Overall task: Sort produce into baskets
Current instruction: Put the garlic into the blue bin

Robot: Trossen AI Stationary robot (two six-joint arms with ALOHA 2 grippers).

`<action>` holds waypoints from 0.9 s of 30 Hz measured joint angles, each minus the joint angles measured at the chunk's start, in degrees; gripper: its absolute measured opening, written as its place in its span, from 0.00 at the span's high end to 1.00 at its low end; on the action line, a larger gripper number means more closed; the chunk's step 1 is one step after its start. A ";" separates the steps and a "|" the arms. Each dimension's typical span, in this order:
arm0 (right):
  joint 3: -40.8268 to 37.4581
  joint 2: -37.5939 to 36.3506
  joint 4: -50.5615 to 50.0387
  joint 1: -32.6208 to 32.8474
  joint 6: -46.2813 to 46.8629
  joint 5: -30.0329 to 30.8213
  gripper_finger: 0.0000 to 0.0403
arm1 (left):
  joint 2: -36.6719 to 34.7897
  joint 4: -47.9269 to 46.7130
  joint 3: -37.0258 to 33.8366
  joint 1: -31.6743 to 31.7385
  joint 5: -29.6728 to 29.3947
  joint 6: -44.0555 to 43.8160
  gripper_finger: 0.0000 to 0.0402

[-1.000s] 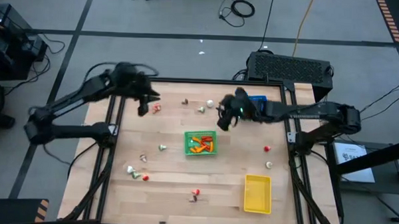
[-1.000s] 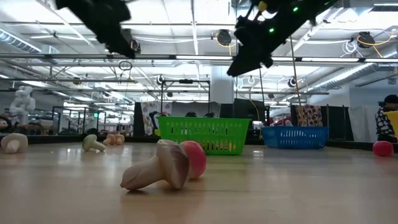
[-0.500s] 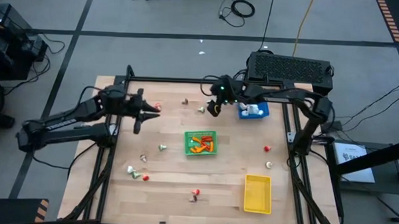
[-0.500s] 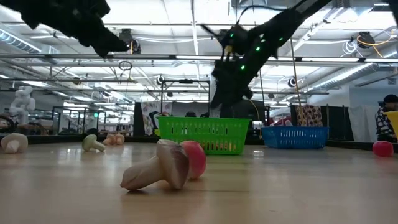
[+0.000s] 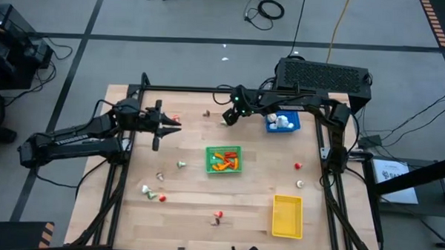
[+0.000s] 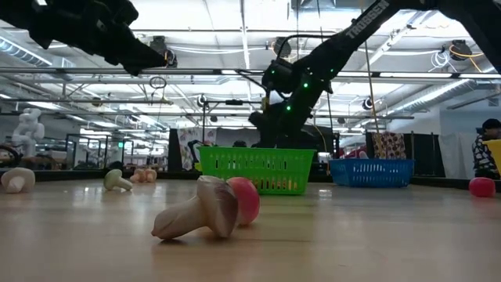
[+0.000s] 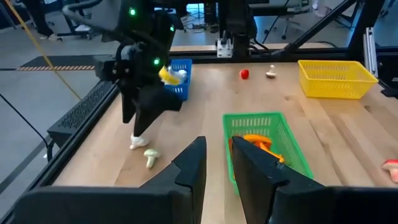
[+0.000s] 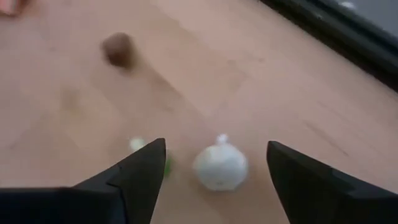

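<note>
Produce: white piece (image 8: 219, 167) near far edge now between my right gripper (image 8: 214, 180) fingers, just spread wide; next pick. Left gripper (image 7: 214, 163) narrow, empty.

1. A light wooden table (image 5: 249, 207) edged by a black frame.
2. A black box-like unit (image 5: 324, 75) just behind the table's far edge.
3. Cables (image 5: 269, 8) on the grey floor.

Green basket (image 5: 223, 160) at frame centre holds orange pieces; blue basket (image 5: 282, 123) upper right, yellow basket (image 5: 287, 216) lower right; small pieces scattered
</note>
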 joint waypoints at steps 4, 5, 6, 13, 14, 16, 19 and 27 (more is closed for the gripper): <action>0.00 0.79 -0.80 0.15 1.04 3.53 0.35 | 0.00 0.22 0.00 -0.01 0.00 0.02 0.79; 0.00 0.84 -1.06 0.26 1.04 3.51 0.36 | 0.00 0.22 0.00 -0.02 0.00 0.02 0.79; 0.00 0.84 -1.08 0.45 1.04 3.55 0.36 | -0.02 0.21 0.00 0.00 0.00 0.02 0.79; 0.02 1.40 -1.21 1.97 2.74 6.25 0.37 | 0.00 0.46 0.00 0.00 0.00 -0.01 0.79; 0.02 1.76 -0.91 2.14 2.74 7.08 0.37 | 0.00 0.48 0.00 0.00 0.00 -0.04 0.79; -0.02 2.70 -0.75 2.45 2.76 8.22 0.37 | 0.00 0.46 0.00 -0.02 0.00 -0.05 0.79; 0.00 3.76 1.24 2.72 2.99 8.08 0.37 | 0.00 0.42 0.00 -0.02 0.00 -0.09 0.79; 0.02 6.24 2.04 3.06 3.61 8.11 0.37 | 0.00 0.21 0.00 -0.02 0.02 -0.23 0.79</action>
